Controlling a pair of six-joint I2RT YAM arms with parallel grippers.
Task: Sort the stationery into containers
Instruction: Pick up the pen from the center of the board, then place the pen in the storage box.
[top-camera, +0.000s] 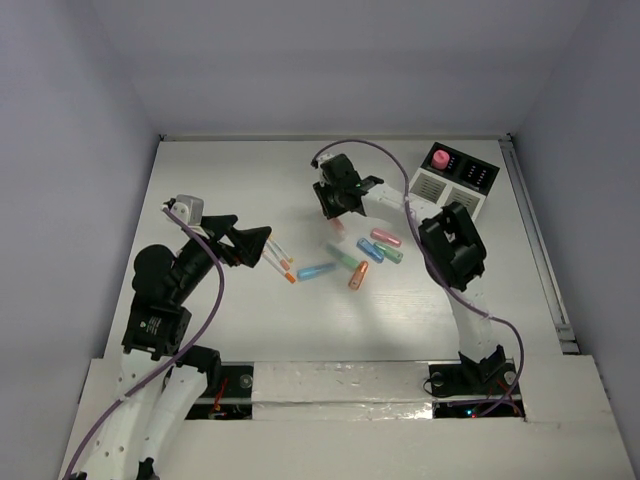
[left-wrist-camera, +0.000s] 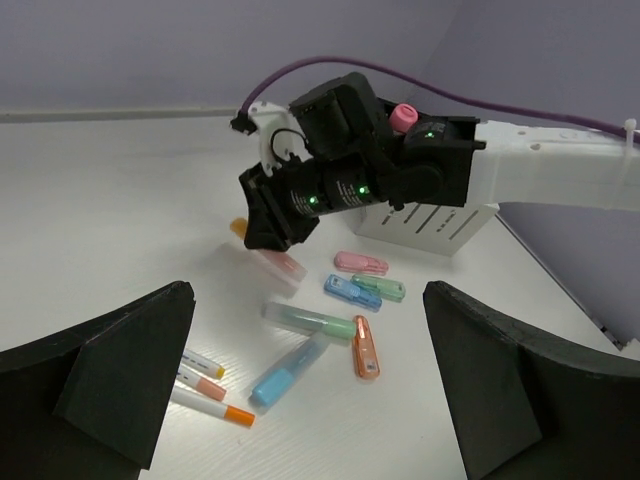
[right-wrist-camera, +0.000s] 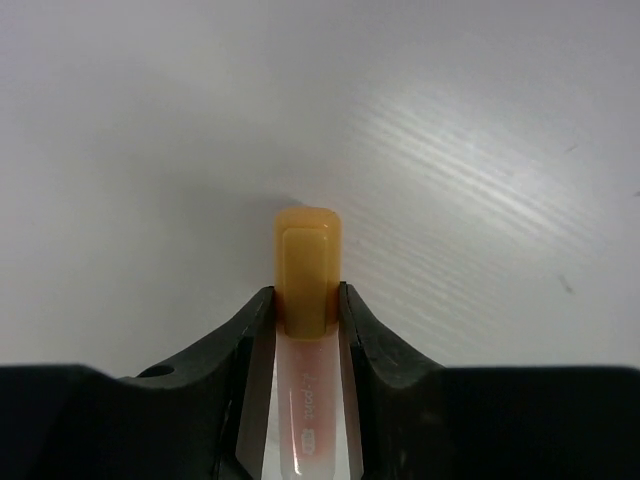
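- Top view: the left gripper sits over the left half of the table, just left of the white sticks. The right gripper points down at the far edge of the loose capsule pieces (pink, blue, green and orange among them). The white slatted organizer stands at the far right with its black section on top. A pink cylinder sits on top at the far left corner.
- Left wrist view: this gripper's own jaws stand wide apart with nothing between them. Across the table, the right gripper has a pink capsule clamped under it, its yellow end toward the left. The image is blurred, so I cannot tell whether the capsule touches the table.
- Right wrist view: the two fingers pinch the capsule where the yellow cap meets the pink body, and the cap sticks out beyond the tips over bare table.
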